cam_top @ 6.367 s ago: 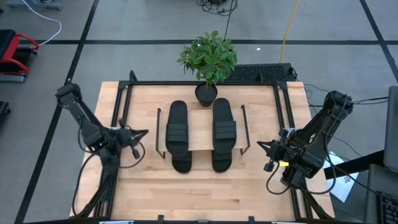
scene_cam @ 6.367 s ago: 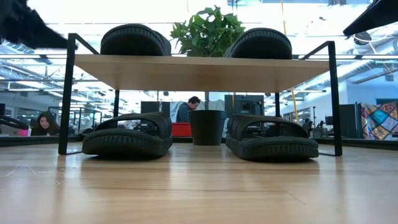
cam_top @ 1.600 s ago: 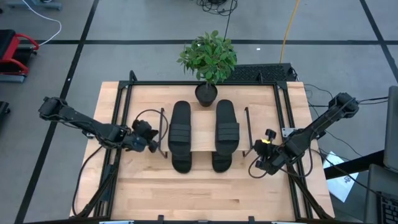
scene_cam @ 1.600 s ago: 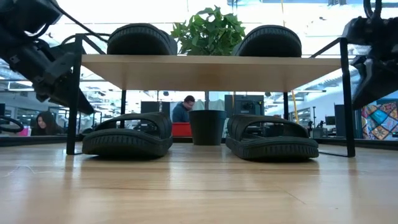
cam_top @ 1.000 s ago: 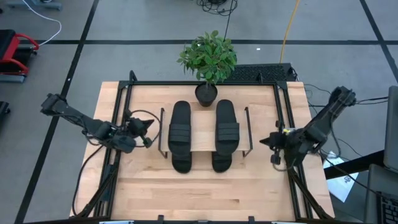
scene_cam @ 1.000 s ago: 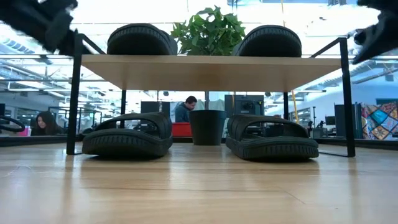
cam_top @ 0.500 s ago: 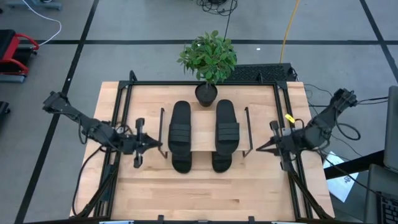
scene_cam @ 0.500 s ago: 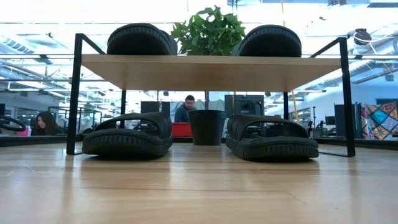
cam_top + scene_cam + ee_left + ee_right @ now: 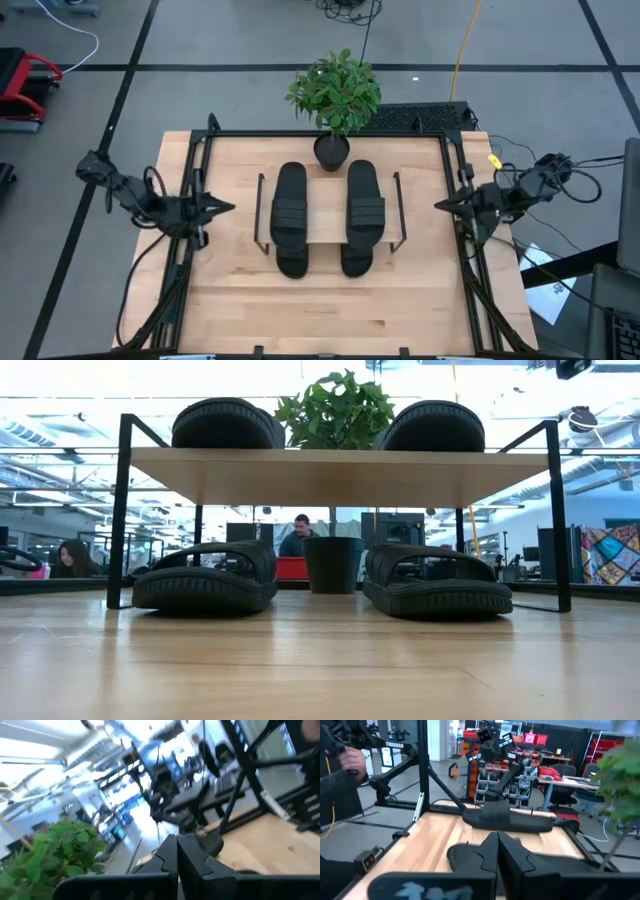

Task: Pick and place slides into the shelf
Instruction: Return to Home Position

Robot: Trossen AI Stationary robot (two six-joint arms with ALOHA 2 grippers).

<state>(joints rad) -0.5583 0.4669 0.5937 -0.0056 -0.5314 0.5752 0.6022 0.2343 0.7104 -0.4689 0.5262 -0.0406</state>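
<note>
– Left of the shelf [image 9: 326, 215], my left gripper [image 9: 226, 208] hangs well clear of the near wire side frame [image 9: 256, 214], its fingers pressed into a single point with nothing between them. Right of the shelf, my right gripper [image 9: 441, 207] mirrors it, likewise closed and empty.

– And the load?

– All four are in. The upper left slide [image 9: 222, 423] and upper right slide [image 9: 435, 425] lie on the shelf's top board. The lower left slide [image 9: 205, 576] and lower right slide [image 9: 437, 581] sit beneath that board on the table [image 9: 300, 300]. Just behind the shelf stands a potted plant [image 9: 335, 92].

– So the job is finished?

– I judge it so; only folding both arms home remains.

– What worries you?

– The shelf is light. If either arm swings inward as it folds, a fingertip could catch a side frame and shove the whole rack. From above I see the upper pair jutting past the board at front and back, so a jolt might slide one off. A push rearward could also knock the plant over.

– Your plan?

– I draw each arm away from the shelf first, then fold.
</note>
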